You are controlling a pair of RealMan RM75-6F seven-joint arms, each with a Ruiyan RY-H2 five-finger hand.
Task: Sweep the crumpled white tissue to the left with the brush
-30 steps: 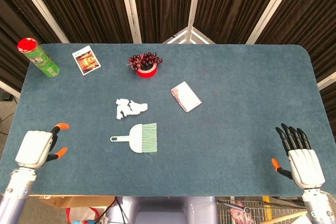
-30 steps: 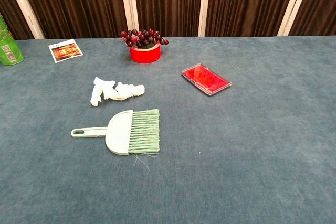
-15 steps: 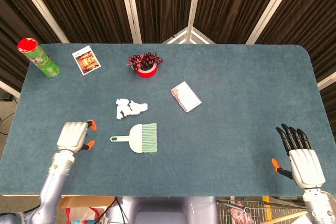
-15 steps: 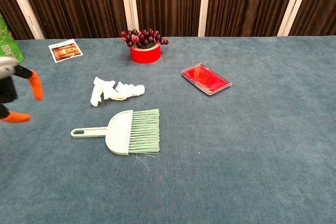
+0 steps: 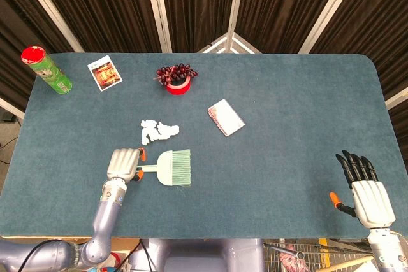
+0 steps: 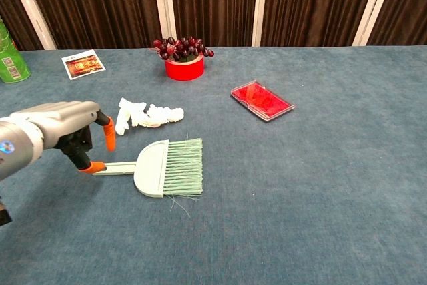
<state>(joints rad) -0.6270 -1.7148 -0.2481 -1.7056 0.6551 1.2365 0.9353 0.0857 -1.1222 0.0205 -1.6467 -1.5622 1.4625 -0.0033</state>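
Observation:
The crumpled white tissue (image 5: 158,131) (image 6: 147,115) lies left of the table's middle. Just in front of it the pale green brush (image 5: 173,166) (image 6: 167,167) lies flat, bristles to the right and handle to the left. My left hand (image 5: 124,164) (image 6: 63,128) hovers at the end of the handle; its fingers are spread around the handle, one orange tip low beside it, and they are not closed on it. My right hand (image 5: 362,186) hovers open at the near right edge, far from both, and shows only in the head view.
A green can (image 5: 48,70) (image 6: 10,58) stands at the far left. A picture card (image 5: 104,73) (image 6: 83,64) lies near it. A red tape roll topped with grapes (image 5: 178,79) (image 6: 184,60) sits behind the tissue. A red packet (image 5: 225,117) (image 6: 261,101) lies right of centre.
My left hand has travelled right from the table's near left edge to the brush handle. The brush, the tissue and my right hand have not moved.

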